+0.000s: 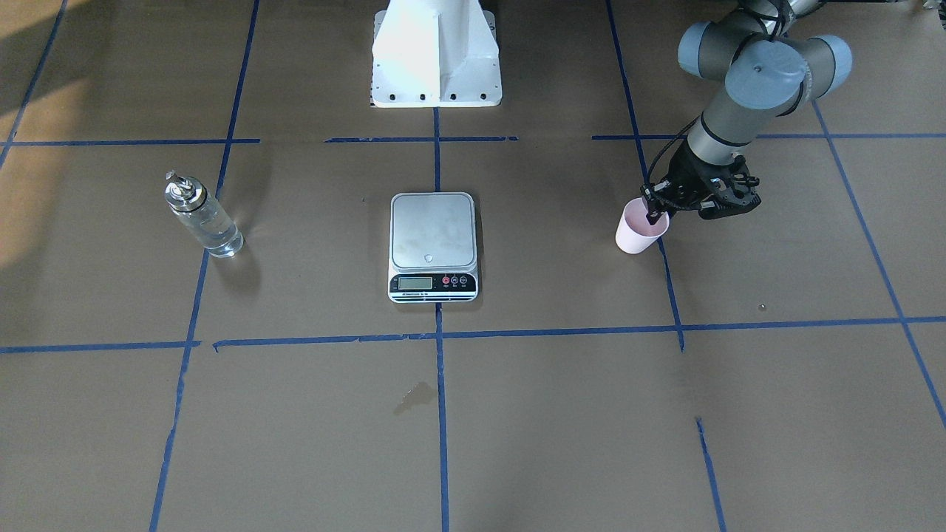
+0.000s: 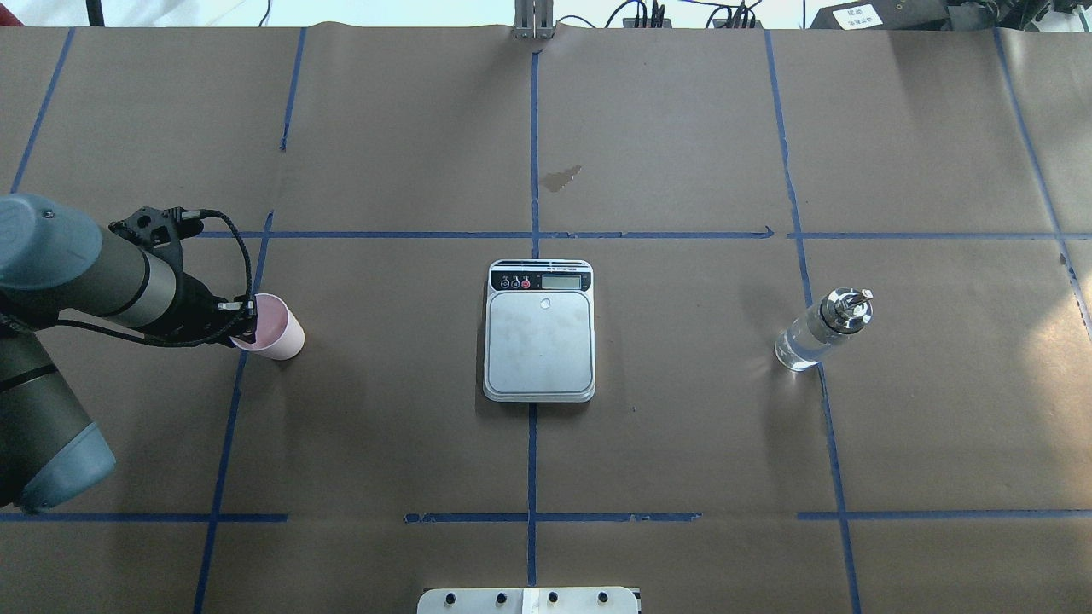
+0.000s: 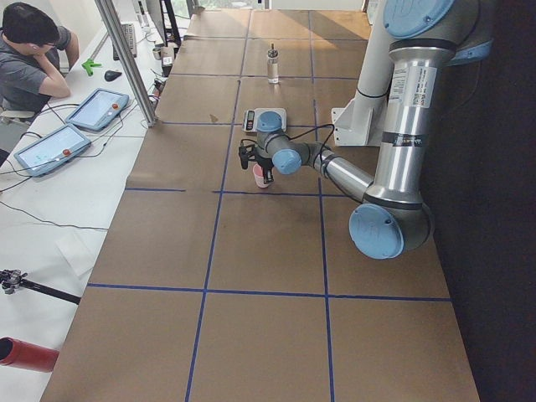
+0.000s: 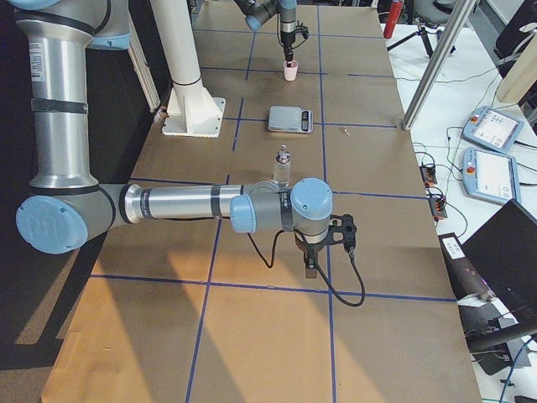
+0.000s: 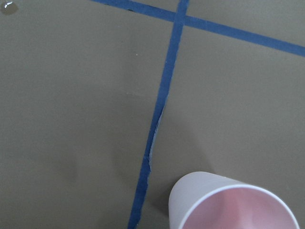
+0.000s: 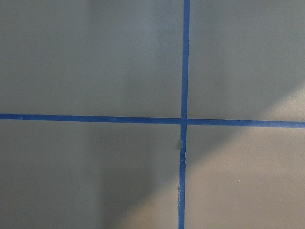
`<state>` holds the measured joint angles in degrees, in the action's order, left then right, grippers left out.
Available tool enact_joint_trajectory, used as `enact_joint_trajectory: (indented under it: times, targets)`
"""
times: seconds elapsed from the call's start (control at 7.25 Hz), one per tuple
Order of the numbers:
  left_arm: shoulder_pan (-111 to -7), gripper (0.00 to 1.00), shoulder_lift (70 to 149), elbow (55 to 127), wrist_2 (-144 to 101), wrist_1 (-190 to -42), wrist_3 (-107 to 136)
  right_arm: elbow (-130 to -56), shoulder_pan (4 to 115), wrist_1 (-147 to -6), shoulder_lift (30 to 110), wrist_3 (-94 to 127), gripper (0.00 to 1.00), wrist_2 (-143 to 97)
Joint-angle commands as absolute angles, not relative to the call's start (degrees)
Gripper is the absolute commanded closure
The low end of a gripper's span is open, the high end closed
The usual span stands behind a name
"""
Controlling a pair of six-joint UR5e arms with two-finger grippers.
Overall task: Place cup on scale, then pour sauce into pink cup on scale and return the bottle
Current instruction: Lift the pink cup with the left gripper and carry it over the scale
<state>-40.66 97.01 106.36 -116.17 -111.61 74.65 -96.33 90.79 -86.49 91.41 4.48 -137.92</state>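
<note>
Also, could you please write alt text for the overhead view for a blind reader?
The left gripper sits at the rim of a pink cup at the left of the table. A bare scale lies in the middle, and a clear bottle stands at the right.

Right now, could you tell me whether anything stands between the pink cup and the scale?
Nothing visible does: only taped brown paper lies between the cup and the scale, and the bottle stands on the scale's other side.
</note>
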Motion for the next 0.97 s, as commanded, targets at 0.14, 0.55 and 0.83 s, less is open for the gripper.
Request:
enact_joint_trajectory:
  times: [0.14, 0.55, 0.83]
  targets:
    - [-42.4, 1.0, 98.3, 114.5, -116.9, -106.0, 75.1, -96.5, 90.8, -86.6, 91.4, 4.5, 0.0, -139.3]
    - [-41.8, 1.0, 119.6, 114.4, -118.8, -85.8, 82.5, -96.4, 90.8, -86.7, 91.2, 4.5, 0.0, -139.5]
    - [-36.2, 1.0, 129.9, 103.1, -118.0, -86.0, 95.0, -96.5, 90.8, -86.7, 91.1, 4.5, 0.0, -139.4]
